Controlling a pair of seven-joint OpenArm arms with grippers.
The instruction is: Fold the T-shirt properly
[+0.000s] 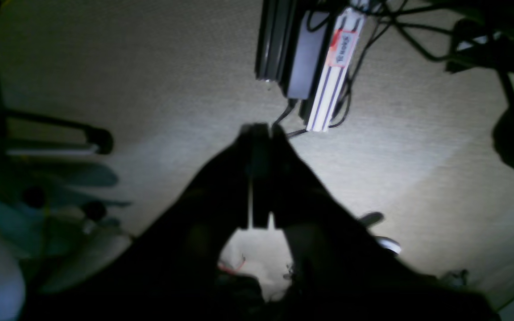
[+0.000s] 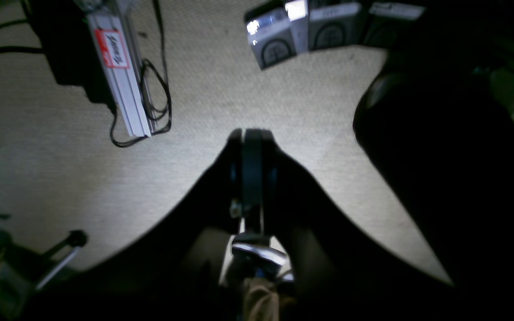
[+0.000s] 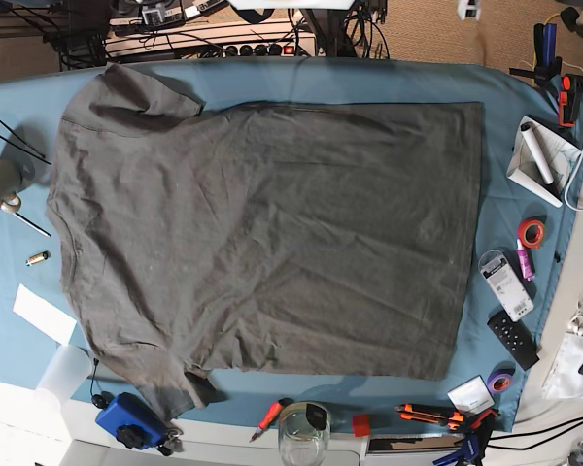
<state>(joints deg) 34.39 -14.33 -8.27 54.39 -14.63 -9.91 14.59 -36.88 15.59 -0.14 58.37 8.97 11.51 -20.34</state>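
Left claw silhouetted above a beige carpeted floor

The left claw [image 1: 259,133] shows as a dark, blurred shape, its two fingers pressed together with only a thin sliver of light between them lower down. Beyond it lies the carpet [image 1: 172,89], brightly lit in the middle. An aluminium rail [image 1: 335,67] bearing a red-and-white label sits near tangled black cables [image 1: 400,31]. Whether anything is pinched cannot be told.

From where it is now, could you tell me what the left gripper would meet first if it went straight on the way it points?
Probably the beige carpet, just short of the aluminium rail. The left gripper looks shut and aims off the table; nothing nearer shows, though depth is unclear.
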